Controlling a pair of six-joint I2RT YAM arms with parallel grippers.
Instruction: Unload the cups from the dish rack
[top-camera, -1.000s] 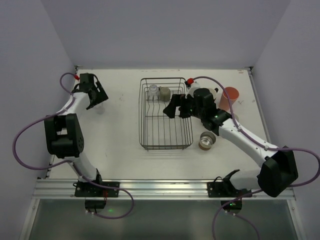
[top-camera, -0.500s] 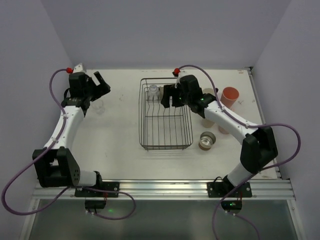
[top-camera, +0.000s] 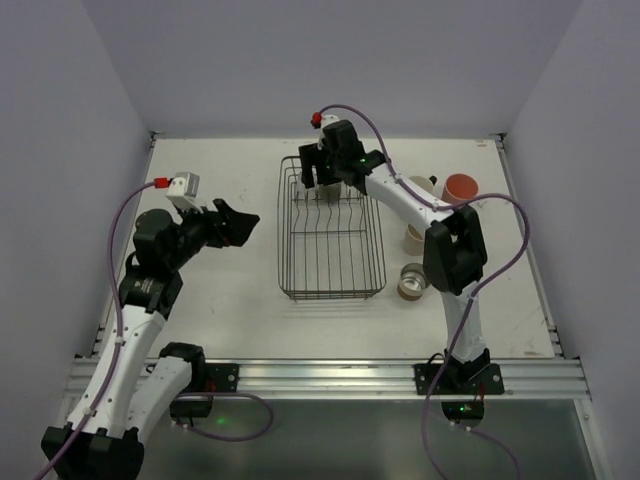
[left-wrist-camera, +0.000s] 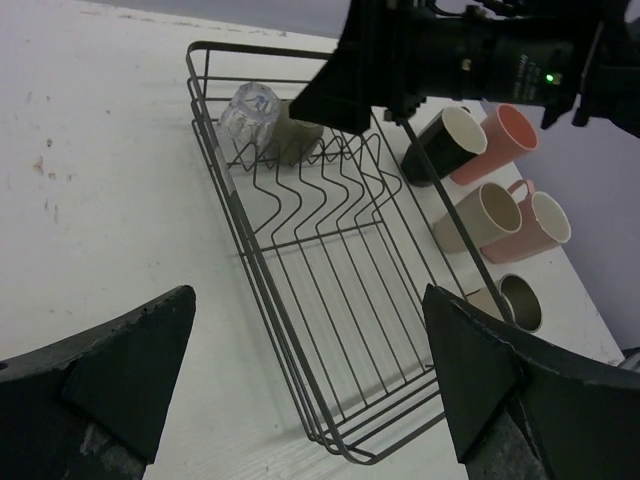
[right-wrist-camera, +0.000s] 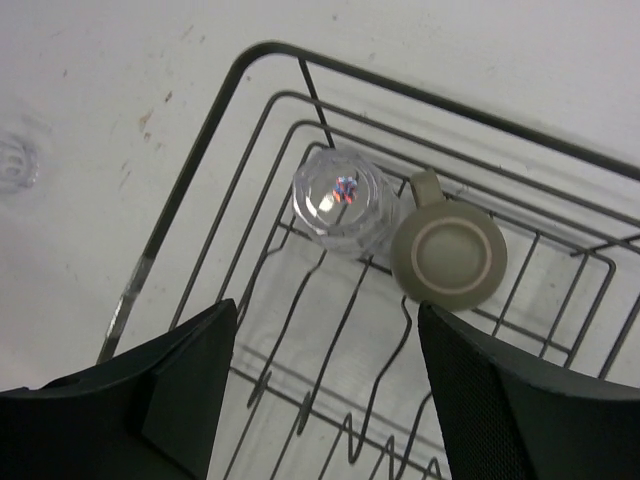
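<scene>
Black wire dish rack: clear glass & grey-brown cup inside; other cups out, rt. of rack, & another clear glass left of it. Left gripper, right gripper: fingers apart, empty.

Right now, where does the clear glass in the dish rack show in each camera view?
Left wrist: clear glass upper left, in the dish rack's far corner, against the grey-brown cup.
Right wrist: just above centre, seen from above, that cup at its right.
Top external: rack's far-left corner, mostly hidden beneath the right hand.
Shared landmark: the rack's far-left corner.
</scene>
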